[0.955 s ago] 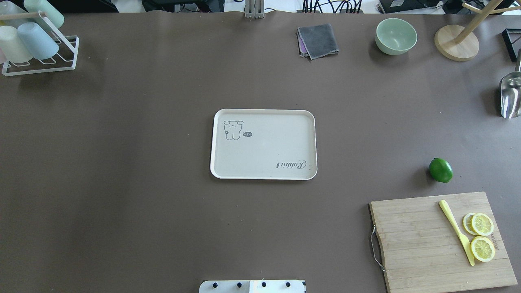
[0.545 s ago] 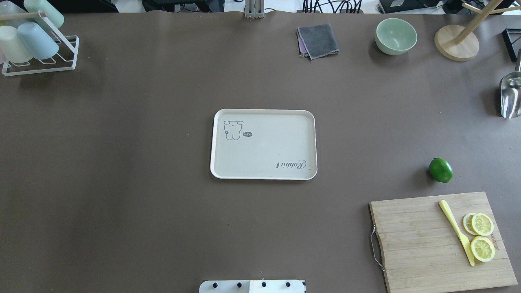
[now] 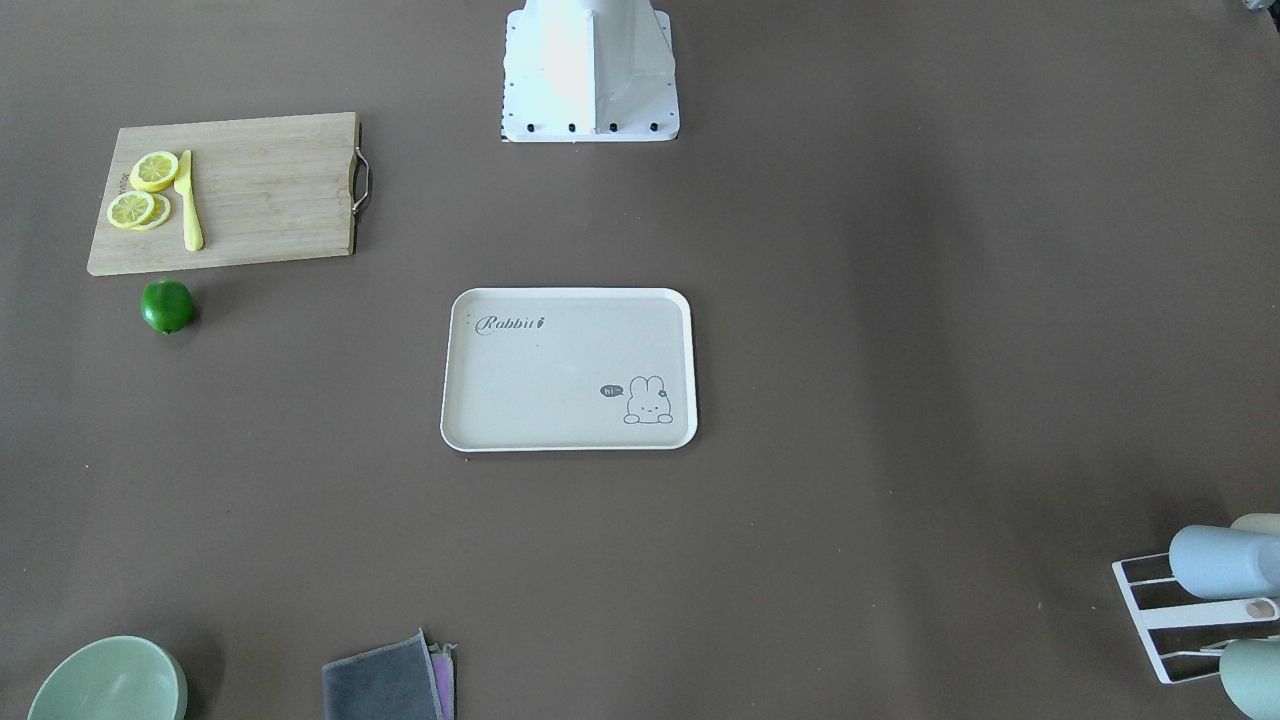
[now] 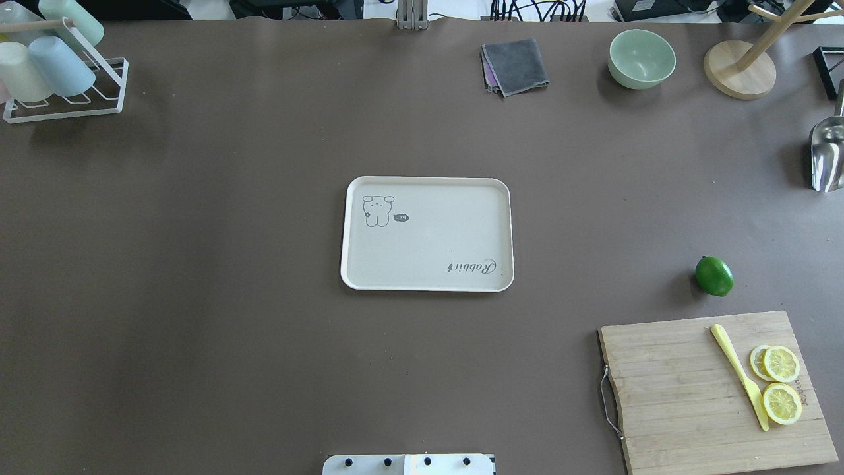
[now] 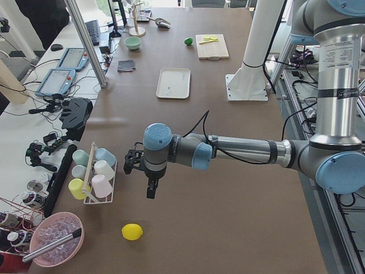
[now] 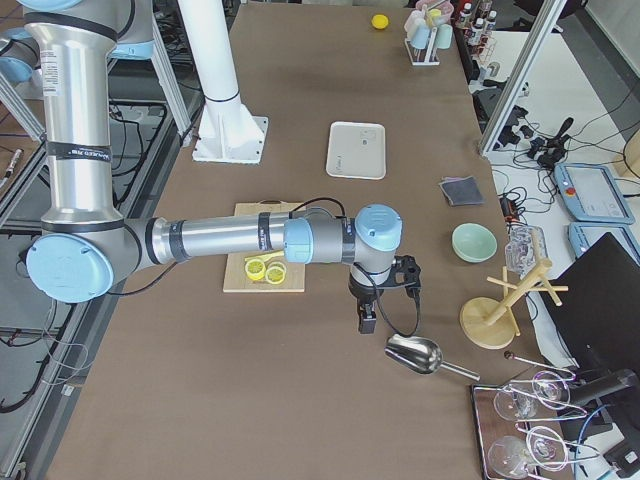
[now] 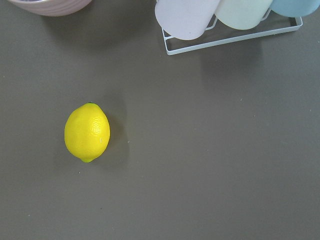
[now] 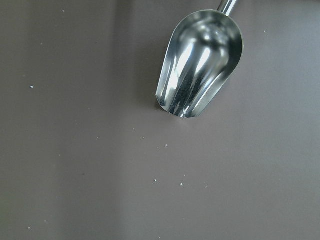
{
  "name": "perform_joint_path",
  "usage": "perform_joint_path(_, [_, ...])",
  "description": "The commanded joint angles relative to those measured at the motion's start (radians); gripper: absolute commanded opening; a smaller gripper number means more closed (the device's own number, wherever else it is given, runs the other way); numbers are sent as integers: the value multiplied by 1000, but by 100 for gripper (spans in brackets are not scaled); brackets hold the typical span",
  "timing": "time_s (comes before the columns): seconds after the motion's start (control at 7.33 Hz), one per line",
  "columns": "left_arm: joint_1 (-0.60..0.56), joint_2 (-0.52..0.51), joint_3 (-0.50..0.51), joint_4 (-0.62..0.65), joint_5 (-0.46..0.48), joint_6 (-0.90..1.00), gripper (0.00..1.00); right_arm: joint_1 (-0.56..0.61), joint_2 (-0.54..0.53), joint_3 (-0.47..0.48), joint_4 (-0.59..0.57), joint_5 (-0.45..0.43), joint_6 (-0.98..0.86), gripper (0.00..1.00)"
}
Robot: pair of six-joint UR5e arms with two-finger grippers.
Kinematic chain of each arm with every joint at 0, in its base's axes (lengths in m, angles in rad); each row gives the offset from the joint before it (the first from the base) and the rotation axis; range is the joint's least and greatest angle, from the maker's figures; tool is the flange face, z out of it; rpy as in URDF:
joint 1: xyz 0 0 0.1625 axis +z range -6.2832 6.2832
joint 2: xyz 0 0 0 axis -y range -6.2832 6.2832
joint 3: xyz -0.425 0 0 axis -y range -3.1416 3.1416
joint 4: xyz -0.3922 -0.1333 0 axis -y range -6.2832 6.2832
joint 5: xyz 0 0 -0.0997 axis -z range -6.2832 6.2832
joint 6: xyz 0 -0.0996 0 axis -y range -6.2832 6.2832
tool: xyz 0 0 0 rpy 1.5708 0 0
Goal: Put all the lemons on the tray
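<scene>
Left gripper (image 5: 149, 184) hangs above the table (image 5: 228, 240) at the end on the robot's left, near the cup rack (image 5: 94, 174), with its fingers pointing down. It appears only in the side view, so I cannot tell how wide the jaws stand, but they carry nothing. Its wrist camera shows no fingers, only the yellow lemon (image 7: 87, 132) lying on its side on the brown surface, apart from the rack. The right gripper (image 6: 366, 318) hangs at the other end, near the metal scoop (image 8: 200, 65); for it also I cannot tell the opening.

The green lemon (image 4: 714, 276) lies near the far edge of the cutting board (image 4: 672, 396), well apart from the tray (image 4: 428, 244). The tray sits in the middle of the table and no lemon is on it. So I judge that 0 of 2 lemons are placed, and the step in hand is the 1st approach.

To do it well, the left arm should probably take the yellow lemon, because it is close to that arm. The gripper should come straight over the fruit, then the wrist should turn so the fingers close across the short width. The smooth oval may roll or slip if it is pinched along the long axis. The 3 lemon slices (image 4: 782, 403) on the board should be left alone.
</scene>
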Motion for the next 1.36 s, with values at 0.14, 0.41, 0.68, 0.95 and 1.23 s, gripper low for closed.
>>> perform_joint_path(0.14, [0,4,0,0,0,0,98,0,1,1,0,2,0,100])
perform_joint_path(0.41, [0,4,-1,0,0,1,98,0,2,3,0,2,2,100])
perform_joint_path(0.68, [0,4,0,0,2,0,98,-2,2,3,0,3,0,100])
perform_joint_path(0.95, [3,1,-1,0,2,-2,98,-2,7,1,2,3,2,100])
perform_joint_path(1.23, [3,-8,-23,-1,-3,-2,98,-5,8,10,2,5,2,100])
